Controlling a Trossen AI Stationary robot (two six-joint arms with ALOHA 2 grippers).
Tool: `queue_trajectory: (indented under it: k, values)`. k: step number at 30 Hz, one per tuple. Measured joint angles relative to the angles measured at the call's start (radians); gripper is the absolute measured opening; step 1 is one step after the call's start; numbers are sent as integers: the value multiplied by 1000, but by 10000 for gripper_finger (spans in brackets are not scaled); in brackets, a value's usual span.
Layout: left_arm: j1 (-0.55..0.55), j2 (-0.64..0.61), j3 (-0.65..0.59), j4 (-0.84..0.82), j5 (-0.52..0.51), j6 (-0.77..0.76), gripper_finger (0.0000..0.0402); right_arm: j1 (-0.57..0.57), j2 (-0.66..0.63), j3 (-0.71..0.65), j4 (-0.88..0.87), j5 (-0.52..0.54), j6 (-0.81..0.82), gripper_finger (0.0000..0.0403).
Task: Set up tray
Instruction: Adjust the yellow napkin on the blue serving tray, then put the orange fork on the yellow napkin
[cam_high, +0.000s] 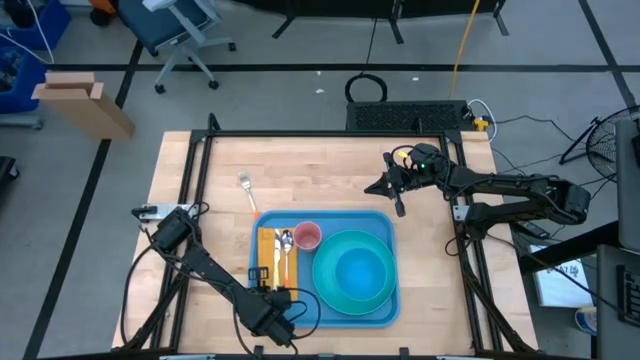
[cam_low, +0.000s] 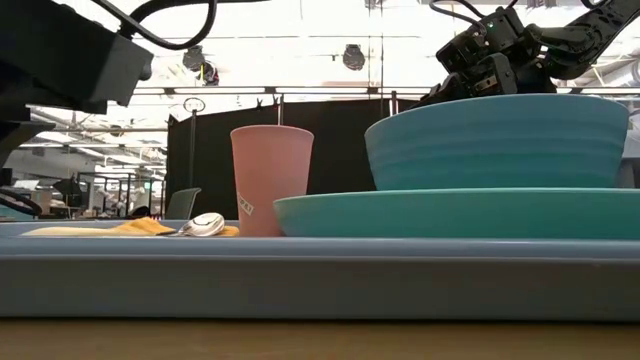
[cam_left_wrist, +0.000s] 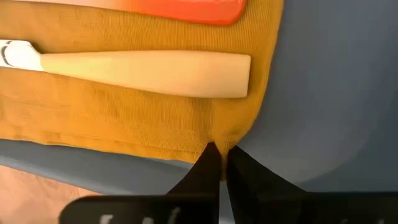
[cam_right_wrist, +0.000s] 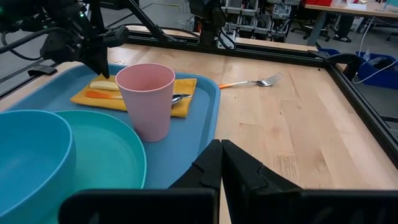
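High view showed the tray (cam_high: 385, 312) lying near the front middle of the table (cam_high: 330, 165), between the two arms, so either could reach it. On it a teal plate (cam_high: 328, 290) carrying a teal bowl (cam_high: 357, 272) filled the right side, a pink cup (cam_high: 307, 236) stood at the far edge just left of them, and a mustard napkin (cam_high: 268, 243) lay along the left side with a spoon (cam_high: 287, 243) and handled utensils on top, the way a place setting is laid out. A fork (cam_high: 246, 187) with an orange handle lay on the bare wood beyond the tray's far left corner, well apart from the rest, so the setting was probably not yet complete.

The left gripper (cam_left_wrist: 221, 155) was down at the tray's near left corner, its fingers pinched together on the napkin's near edge, likely to tug or straighten the cloth beneath the pale handle (cam_left_wrist: 146, 71). That arm stretched low and diagonally from its base at the table's left edge.

The right gripper (cam_right_wrist: 221, 152) hung above the wood beyond the tray's far right corner, fingers closed on nothing, its arm folded back toward the right edge, waiting.
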Motion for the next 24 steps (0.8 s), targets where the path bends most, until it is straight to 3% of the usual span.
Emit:
queue_trajectory:
  k: [13, 17, 24]
  values:
    - [-1, 0, 0, 4, 3, -56, 9, 0, 0, 0, 0, 0, 0, 0]
    - [5, -8, 0, 4, 51, -83, 58, 0, 0, 0, 0, 0, 0, 0]
    - [5, -66, 0, 3, 31, -122, 158, 0, 0, 0, -2, 0, 0, 0]
